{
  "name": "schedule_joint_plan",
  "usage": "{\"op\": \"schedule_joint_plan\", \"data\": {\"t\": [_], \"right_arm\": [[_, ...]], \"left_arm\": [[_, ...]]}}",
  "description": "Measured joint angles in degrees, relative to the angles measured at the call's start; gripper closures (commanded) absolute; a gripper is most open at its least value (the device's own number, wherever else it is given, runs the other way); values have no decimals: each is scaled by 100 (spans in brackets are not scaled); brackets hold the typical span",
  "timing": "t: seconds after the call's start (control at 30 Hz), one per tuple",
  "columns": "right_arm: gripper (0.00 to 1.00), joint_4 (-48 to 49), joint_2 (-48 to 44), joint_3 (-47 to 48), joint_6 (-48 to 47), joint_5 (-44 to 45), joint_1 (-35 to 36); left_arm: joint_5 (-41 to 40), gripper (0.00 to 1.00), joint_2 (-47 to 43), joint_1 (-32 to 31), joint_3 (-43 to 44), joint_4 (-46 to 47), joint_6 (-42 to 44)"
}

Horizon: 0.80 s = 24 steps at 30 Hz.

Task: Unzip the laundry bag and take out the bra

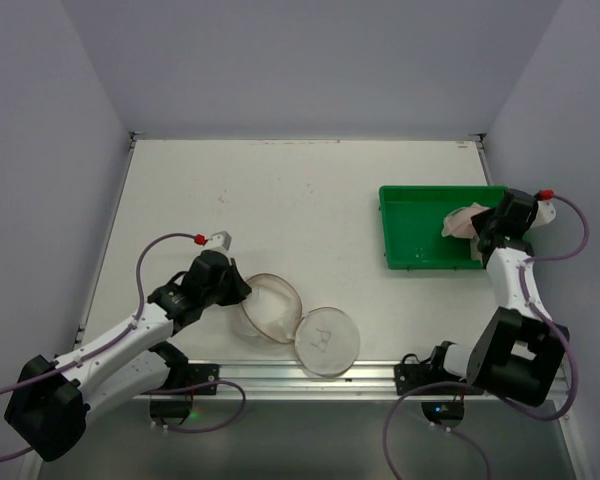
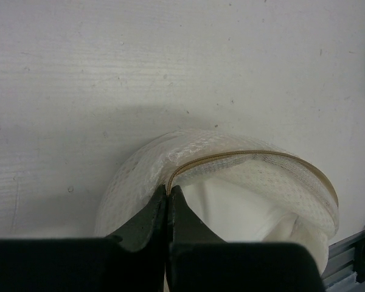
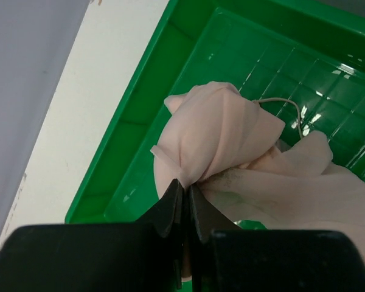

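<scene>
— Left arm, what have you got?
— My left gripper (image 2: 169,190) is pinched tight on the beige zip rim (image 2: 249,153) of the laundry bag (image 2: 231,182), which lies open at the table's (image 1: 280,190) six o'clock edge.
— And the right?
— My right gripper (image 3: 185,185) is clamped on the bra (image 3: 219,134), over the green tray (image 3: 140,140) at three o'clock.

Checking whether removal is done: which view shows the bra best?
Right wrist: the bra fills the frame, pinched by the right end effector at the tray. Top external shows it small; left wrist not at all.
</scene>
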Motion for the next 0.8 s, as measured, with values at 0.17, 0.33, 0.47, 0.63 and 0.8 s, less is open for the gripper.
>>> {"op": "schedule_joint_plan", "data": {"t": [0.17,0.33,0.47,0.63,0.8], "right_arm": [[100,348,815,236,245,-142,-199],[100,717,1272,459,330,-409,-219],[100,990,1480,688,404,-660,-225],[100,1043,1801,966,529,-662,-240],[78,800,2059,946,708,-570,-415]], "left_arm": [[9,100,142,0,0,22,44],[11,100,162,0,0,24,50],[9,100,205,0,0,26,85],[11,100,238,0,0,24,85],[9,100,186,0,9,-22,85]]}}
